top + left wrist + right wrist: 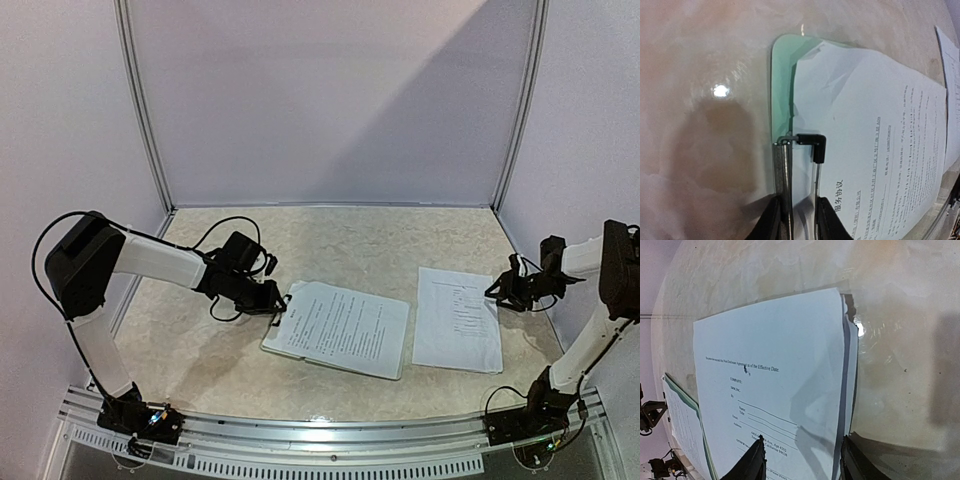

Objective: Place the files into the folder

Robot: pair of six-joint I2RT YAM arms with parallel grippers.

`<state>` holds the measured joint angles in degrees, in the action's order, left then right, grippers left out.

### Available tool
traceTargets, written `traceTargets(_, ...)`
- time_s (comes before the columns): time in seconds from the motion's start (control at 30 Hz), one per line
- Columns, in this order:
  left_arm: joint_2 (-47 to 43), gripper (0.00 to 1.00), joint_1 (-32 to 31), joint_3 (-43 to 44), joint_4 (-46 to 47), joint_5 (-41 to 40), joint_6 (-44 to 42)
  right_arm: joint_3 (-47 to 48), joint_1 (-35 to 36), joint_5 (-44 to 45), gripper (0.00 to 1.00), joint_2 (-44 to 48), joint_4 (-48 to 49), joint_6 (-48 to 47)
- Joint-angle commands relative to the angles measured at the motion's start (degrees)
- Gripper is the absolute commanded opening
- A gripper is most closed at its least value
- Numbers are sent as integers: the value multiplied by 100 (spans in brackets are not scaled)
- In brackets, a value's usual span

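Observation:
The mint-green folder [781, 75] lies near the table's centre with one printed sheet [345, 328] on it, and the sheet's top corner is creased. My left gripper [797, 212] is shut on the folder's black-tipped metal clip [812, 145] at its left short edge. The remaining files [458, 318] form a small stack of white sheets to the right, flat on the table and apart from the folder. My right gripper [802, 457] hovers open over that stack's right edge [847, 365], one finger above the paper and the other past its edge, holding nothing.
The beige marbled tabletop [340, 235] is ringed by white walls with metal corner posts [145, 110]. A metal rail [330, 430] runs along the near edge between the arm bases. Black cables loop off the left arm [225, 228].

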<state>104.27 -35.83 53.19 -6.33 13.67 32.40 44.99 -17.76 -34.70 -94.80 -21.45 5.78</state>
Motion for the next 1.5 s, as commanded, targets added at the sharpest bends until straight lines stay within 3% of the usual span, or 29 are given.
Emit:
traceTargets(0.0,202,0,-126,-242,-562,176,4,58,17,-351,50,-186,-8,56)
traceTargets(0.43,236,0,-126,-205,-580,164,24,32,16,-950,49,-152,-132,-101)
traceTargets(1.0,243,0,-126,-198,-579,167,24,18,22,-919,49,-668,-357,-248)
traceTargets(1.47,251,0,-126,-198,-560,162,21,-79,193,-2395,45,-273,-399,-750)
